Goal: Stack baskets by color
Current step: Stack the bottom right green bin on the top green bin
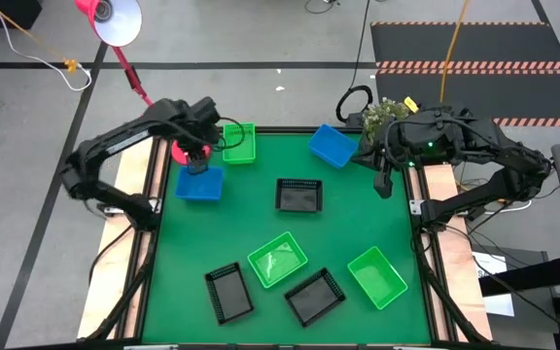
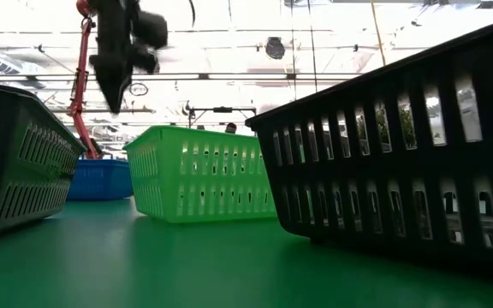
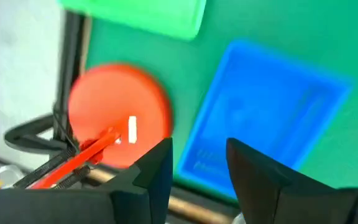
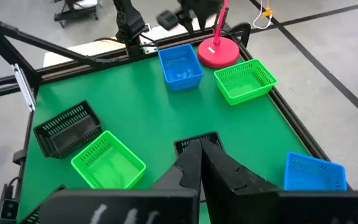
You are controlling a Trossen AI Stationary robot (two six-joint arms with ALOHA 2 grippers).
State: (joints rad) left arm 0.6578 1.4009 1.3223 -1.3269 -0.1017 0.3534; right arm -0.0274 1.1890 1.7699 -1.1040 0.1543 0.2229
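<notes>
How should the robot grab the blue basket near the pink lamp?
Come straight down and pinch one slatted side wall of the blue basket. It sits flat and open-topped, so its thin rim fits between the fingers. The left gripper hovers open just above it.

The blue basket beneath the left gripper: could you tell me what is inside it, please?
Nothing loose shows inside the blue basket. The left gripper above covers its far edge, and whether another blue basket is nested within cannot be told.

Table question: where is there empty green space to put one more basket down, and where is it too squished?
Bare mat lies between the blue basket and the black basket along the left edge, and between the middle black basket and the right edge. Also free: between the far green basket and the tilted blue basket. The near cluster around the green basket is crowded.
</notes>
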